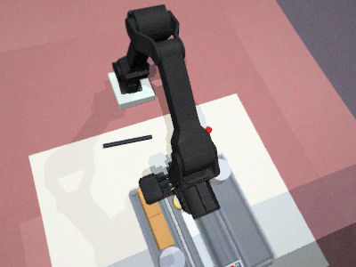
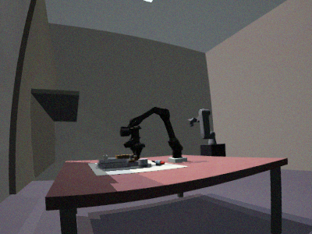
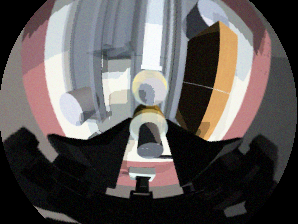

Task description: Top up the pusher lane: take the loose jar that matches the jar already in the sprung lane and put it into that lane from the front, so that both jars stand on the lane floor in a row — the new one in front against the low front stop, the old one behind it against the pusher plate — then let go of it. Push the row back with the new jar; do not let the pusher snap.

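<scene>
My gripper [image 3: 148,121] [image 2: 137,157] points down at the robot-side end of the narrow middle lane and is shut on a jar [image 3: 161,126] with a pale yellow rim and a dark grey cylindrical part. A second yellow-rimmed jar [image 3: 150,86] with a pale grey top stands in the lane just beyond it, in front of a white strip [image 3: 153,45]. The two jars overlap in the wrist view; whether they touch, and whether the held one rests on the lane floor, I cannot tell. In the top view the arm hides the fingertips. The front stop and pusher plate are not clearly visible.
Orange boxes [image 1: 155,218] [image 3: 226,80] stand in the lane on one side, with a pale cylinder [image 1: 173,256] [image 3: 212,12] behind them. Another pale cylinder [image 1: 222,170] [image 3: 74,107] stands on the other side. A dark bar [image 1: 127,141] and a red object [image 1: 209,130] lie nearer the base.
</scene>
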Available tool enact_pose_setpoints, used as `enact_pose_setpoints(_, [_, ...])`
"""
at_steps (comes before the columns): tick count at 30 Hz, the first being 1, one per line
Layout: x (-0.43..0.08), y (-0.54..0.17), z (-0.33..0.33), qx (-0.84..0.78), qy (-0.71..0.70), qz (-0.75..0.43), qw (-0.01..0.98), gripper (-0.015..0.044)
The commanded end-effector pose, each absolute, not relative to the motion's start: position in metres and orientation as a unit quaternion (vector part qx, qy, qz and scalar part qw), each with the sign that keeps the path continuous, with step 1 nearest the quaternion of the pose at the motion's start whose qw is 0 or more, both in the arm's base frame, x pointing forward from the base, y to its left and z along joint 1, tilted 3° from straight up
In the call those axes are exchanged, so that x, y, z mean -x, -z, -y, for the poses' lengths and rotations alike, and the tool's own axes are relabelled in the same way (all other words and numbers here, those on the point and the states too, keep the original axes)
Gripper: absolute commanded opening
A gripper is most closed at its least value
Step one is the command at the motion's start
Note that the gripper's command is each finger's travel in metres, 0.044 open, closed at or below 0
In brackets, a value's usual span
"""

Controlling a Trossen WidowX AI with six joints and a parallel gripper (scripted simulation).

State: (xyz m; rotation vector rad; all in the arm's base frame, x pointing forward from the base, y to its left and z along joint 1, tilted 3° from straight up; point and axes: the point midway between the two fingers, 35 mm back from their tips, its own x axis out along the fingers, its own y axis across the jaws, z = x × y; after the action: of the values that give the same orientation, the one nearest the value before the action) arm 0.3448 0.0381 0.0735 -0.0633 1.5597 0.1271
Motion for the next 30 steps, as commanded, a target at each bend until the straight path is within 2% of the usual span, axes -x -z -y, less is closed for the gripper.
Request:
enact_pose_setpoints(1, [-0.3555, -0.0801, -0.0397, 0.026, -0.058, -0.689, 0.722, 0.0000])
enact_pose_setpoints(30, [-0.3565, -0.0726, -0.0401, 0.026, -0.058, -0.689, 0.722, 0.0000])
